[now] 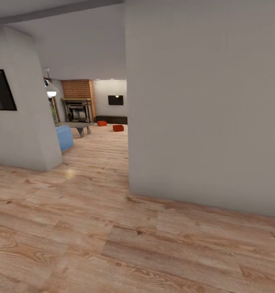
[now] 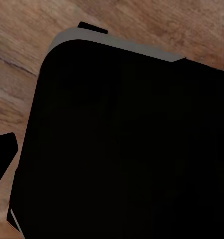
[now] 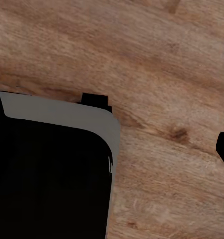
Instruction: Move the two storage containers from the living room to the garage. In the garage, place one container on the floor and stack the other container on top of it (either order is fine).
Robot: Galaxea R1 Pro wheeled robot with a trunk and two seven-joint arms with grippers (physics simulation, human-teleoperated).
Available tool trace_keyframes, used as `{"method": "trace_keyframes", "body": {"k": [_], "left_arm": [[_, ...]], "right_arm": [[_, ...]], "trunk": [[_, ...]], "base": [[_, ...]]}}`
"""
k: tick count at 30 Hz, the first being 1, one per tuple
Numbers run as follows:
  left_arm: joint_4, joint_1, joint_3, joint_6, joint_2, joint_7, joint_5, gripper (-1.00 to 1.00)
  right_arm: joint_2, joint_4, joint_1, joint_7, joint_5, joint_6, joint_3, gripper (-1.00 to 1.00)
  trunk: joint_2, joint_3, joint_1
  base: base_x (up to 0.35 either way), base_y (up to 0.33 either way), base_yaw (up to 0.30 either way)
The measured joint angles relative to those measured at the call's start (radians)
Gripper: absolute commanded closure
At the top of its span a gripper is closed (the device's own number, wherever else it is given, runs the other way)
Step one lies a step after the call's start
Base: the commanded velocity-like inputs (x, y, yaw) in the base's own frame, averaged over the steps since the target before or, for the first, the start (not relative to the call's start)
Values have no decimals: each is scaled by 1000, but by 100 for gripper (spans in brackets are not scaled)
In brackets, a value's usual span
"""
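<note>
- Beyond the big grey wall (image 1: 206, 106) that fills the near right of our head view, we look down a passage into the living room.
- At the far end stands the red brick chimney (image 1: 77, 88), with the ornate fireplace (image 1: 77, 110) at its foot.
- Right of the chimney, the black TV (image 1: 115, 100) hangs on the back wall, and the long dark low bench (image 1: 112, 119) runs under it.
- Both storage containers sit on the light wood plank floor (image 1: 92, 244), right of the fireplace and just in front of the bench: one storage container (image 1: 102, 123) is nearer the fireplace, the other container (image 1: 118, 128) lies further right of it, and they are apart from each other.
- Left of the fireplace we see a blue seat (image 1: 64, 137), a low grey table (image 1: 81, 128) beside it and a hanging lamp (image 1: 51, 90) above.
- Our wrist views look down at plank floor past a black body with a grey rim.
- We cannot tell whether the left gripper or the right gripper is open or closed; only dark tips show at the edges.
</note>
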Motion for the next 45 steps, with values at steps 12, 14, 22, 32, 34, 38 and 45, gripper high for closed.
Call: {"method": "trace_keyframes", "body": {"k": [12,14,22,32,34,38,45], "left_arm": [[0,0,0,0,0,0,0,-100],[0,0,0,-1,0,0,0,-100],[0,0,0,-1,1,0,0,-100],[0,0,0,0,1,0,0,-100],[0,0,0,0,1,0,0,-100],[0,0,0,0,0,0,0,-100],[0,0,0,0,1,0,0,-100]], "right_arm": [[-1,0,0,0,0,0,0,-100],[-2,0,0,0,0,-1,0,-100],[-3,0,0,-1,0,0,0,-100],[-2,0,0,0,0,0,0,-100],[-2,0,0,-1,0,0,0,-100],[-1,0,0,-1,0,-1,0,-100],[-2,0,0,-1,0,-1,-1,-100]], "trunk": [[0,0,0],[0,0,0],[0,0,0],[0,0,0],[0,0,0],[0,0,0],[0,0,0]], "base": [[322,0,261],[322,0,267],[322,0,267],[322,0,267],[322,0,267],[322,0,267],[322,0,267]]}}
